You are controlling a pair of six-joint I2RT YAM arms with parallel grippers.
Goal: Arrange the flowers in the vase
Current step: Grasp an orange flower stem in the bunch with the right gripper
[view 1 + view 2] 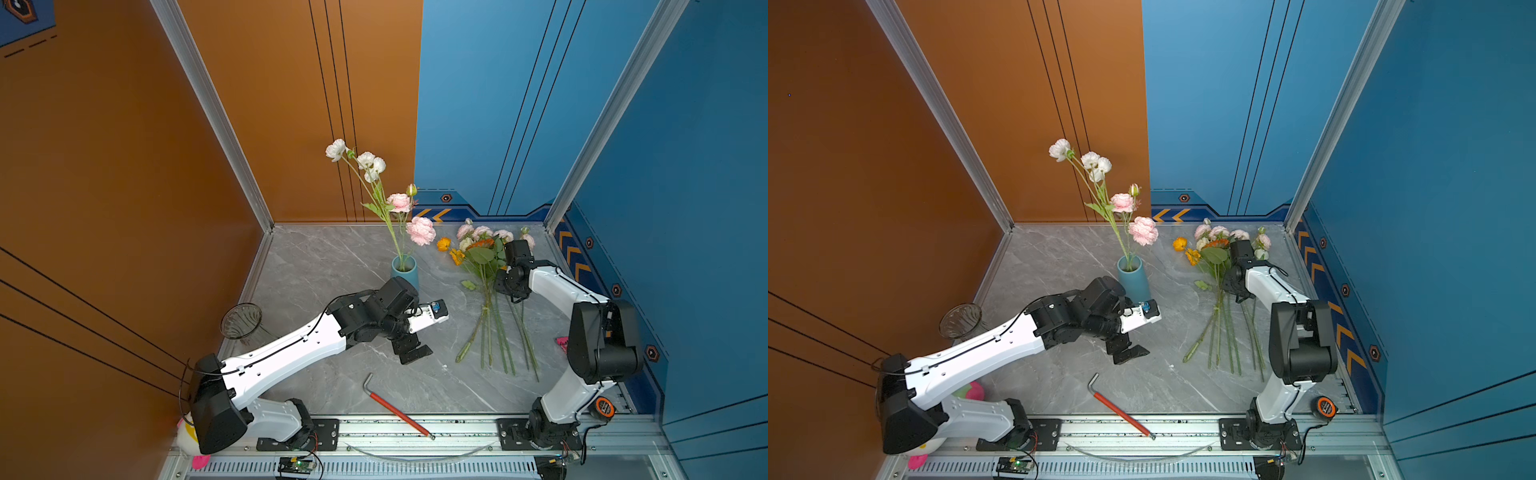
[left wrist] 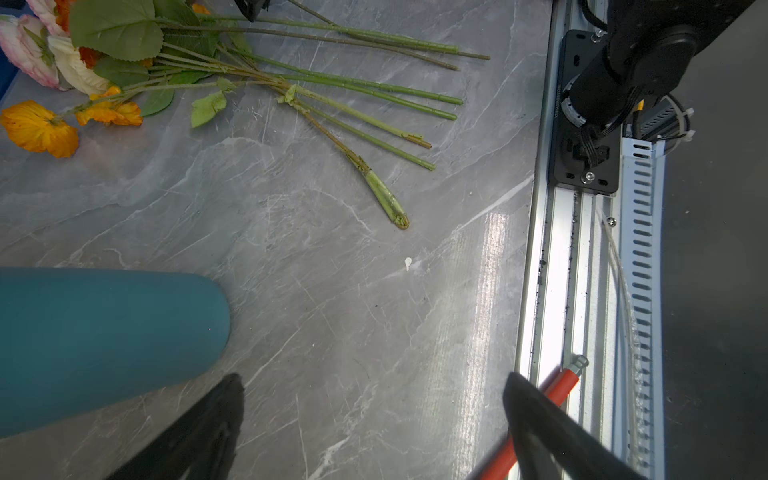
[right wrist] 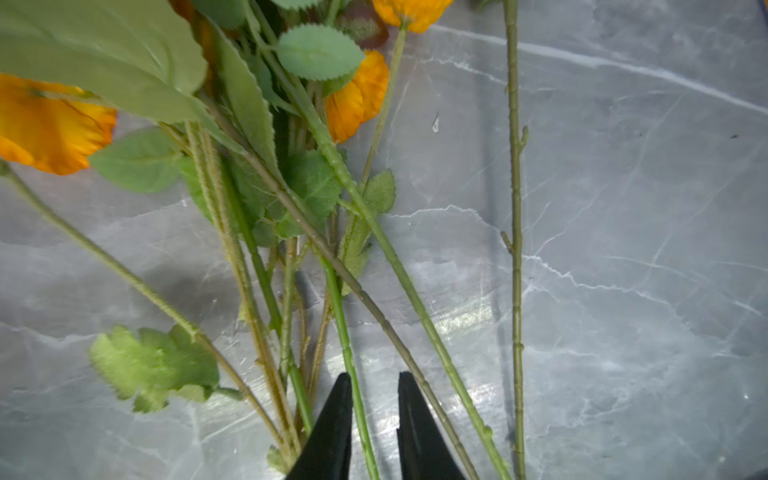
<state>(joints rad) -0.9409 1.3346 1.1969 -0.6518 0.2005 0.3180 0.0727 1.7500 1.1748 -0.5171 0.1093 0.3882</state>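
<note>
Straddling one thin green stem [image 3: 348, 353], the right gripper [image 3: 372, 374] has its jaws set narrowly apart. The stem lies against one finger and a sliver of table shows before the other, so nothing is clamped yet. Working that low on the stalk, well below the leaves and blooms, looks like a way to single out one flower from the loose flowers [image 1: 482, 255]. These lie fanned on the table under and ahead of this hand, with orange, cream and pink heads beyond the fingertips and cut ends trailing back towards the arm's base.

The left gripper [image 2: 372, 377] hangs with its jaws spread wide and holds nothing. The teal vase [image 2: 104, 345] stands just beside one of its fingers. That placement reads as readiness to steady the narrow vase or to take a stem handed over. The vase already carries tall white and pink blooms [image 1: 399, 202] leaning away from this hand.

The surface is a grey marble-patterned tabletop [image 1: 332, 266], glossy enough to show glare. A clear glass vase [image 1: 241, 322] stands behind the left arm. A red-sleeved hex key [image 1: 397, 411] lies near the left fingers and runs onto the aluminium rail [image 1: 457, 428]. A tape measure [image 1: 604, 408] lies by the right arm's base. Orange and blue panels wall the cell.
</note>
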